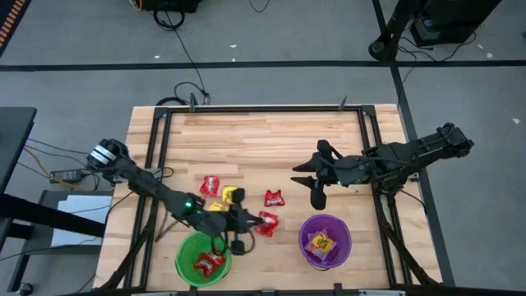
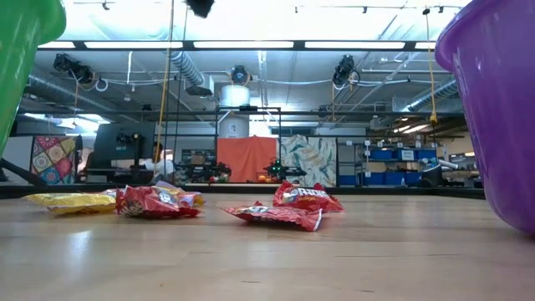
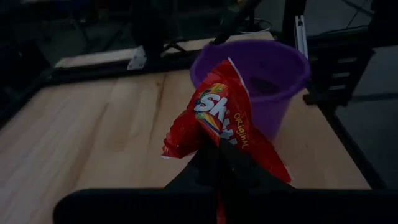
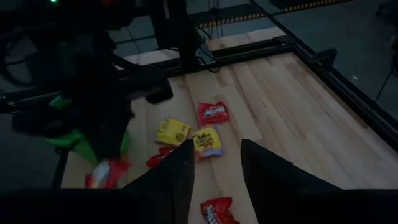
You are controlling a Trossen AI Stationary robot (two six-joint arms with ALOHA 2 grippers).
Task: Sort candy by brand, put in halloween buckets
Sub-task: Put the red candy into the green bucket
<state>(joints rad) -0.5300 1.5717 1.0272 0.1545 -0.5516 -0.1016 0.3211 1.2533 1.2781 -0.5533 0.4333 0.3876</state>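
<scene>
My left gripper [image 3: 217, 171] hangs between the two buckets, shut on a red candy packet [image 3: 221, 118], and points toward the purple bucket [image 3: 261, 74]. In the high view this gripper [image 1: 256, 220] is just right of the green bucket [image 1: 201, 259], which holds red packets. The purple bucket [image 1: 325, 240] holds a yellow packet. Loose red packets [image 1: 274, 197] and yellow packets [image 1: 230, 196] lie flat on the table. My right gripper [image 4: 214, 168] is open above the table's right half with nothing between its fingers; it is also in the high view [image 1: 316, 174]. My left gripper pinches the red packet's lower end [image 3: 219, 149] between its two fingers. The fingers come nearly level from the table's left, slanting a little down. The packet sticks up past the fingertips, tilted and creased, lifted clear of the table.
A black metal frame [image 1: 362, 131] runs around the table's edges. In the low view the green bucket [image 2: 25, 50] and the purple bucket [image 2: 493, 109] stand at either side, with loose packets [image 2: 276, 215] between them. Bare wood lies across the table's far half [image 1: 263, 136].
</scene>
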